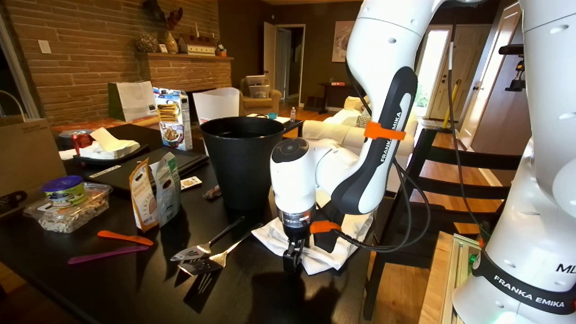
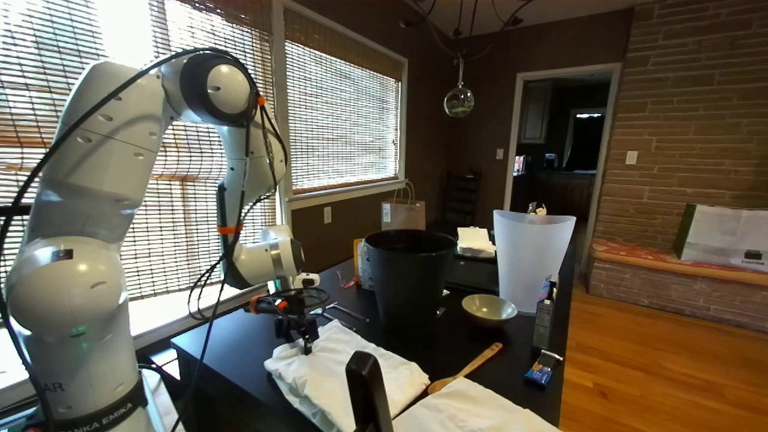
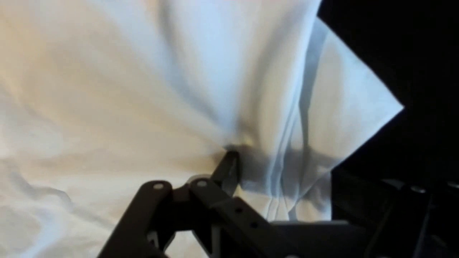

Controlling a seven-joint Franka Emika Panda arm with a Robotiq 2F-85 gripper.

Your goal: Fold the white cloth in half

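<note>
Straddling a side of the white cloth at the robot-side edge of the table, the parted fingers may, given loose pleats, catch only one layer, skewing the fold

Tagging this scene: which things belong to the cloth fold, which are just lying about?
Job: gripper; white cloth it touches.
Lying about: black bin; white bin; spatulas; wooden spoon; bowl; lidded tub; second cloth.
</note>
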